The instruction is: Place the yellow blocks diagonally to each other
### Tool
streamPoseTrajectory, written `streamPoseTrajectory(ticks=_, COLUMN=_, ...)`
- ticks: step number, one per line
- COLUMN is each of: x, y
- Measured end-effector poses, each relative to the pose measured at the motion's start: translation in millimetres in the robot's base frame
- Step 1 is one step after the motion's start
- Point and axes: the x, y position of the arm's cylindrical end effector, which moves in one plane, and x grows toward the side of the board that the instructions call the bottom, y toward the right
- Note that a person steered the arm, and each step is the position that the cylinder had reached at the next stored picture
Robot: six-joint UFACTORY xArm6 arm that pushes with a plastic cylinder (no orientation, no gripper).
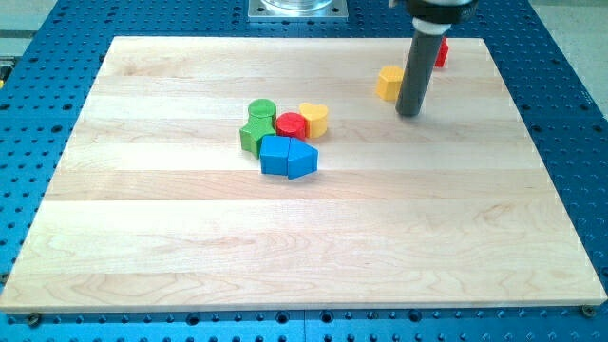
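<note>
A yellow block, roughly hexagonal, lies near the view's top right. My tip rests on the board just to the right of it and slightly below, close to or touching its edge. A second yellow block, heart-like in shape, sits at the right end of a cluster near the middle of the board, to the lower left of the first one.
The cluster holds a green cylinder, a green block, a red cylinder and two blue blocks. A red block is partly hidden behind the rod at the top right. The wooden board lies on a blue perforated table.
</note>
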Motion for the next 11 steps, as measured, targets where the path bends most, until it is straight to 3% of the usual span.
streamPoseTrajectory(ticks=2, x=-33, y=-1)
streamPoseTrajectory(ticks=4, x=-54, y=-113)
streamPoseTrajectory(ticks=5, x=-102, y=-80)
streamPoseTrajectory(ticks=7, x=-64, y=-40)
streamPoseTrajectory(ticks=8, x=-22, y=-94)
streamPoseTrajectory(ticks=9, x=74, y=-90)
streamPoseTrajectory(ticks=10, x=82, y=-119)
streamPoseTrajectory(ticks=11, x=47, y=-155)
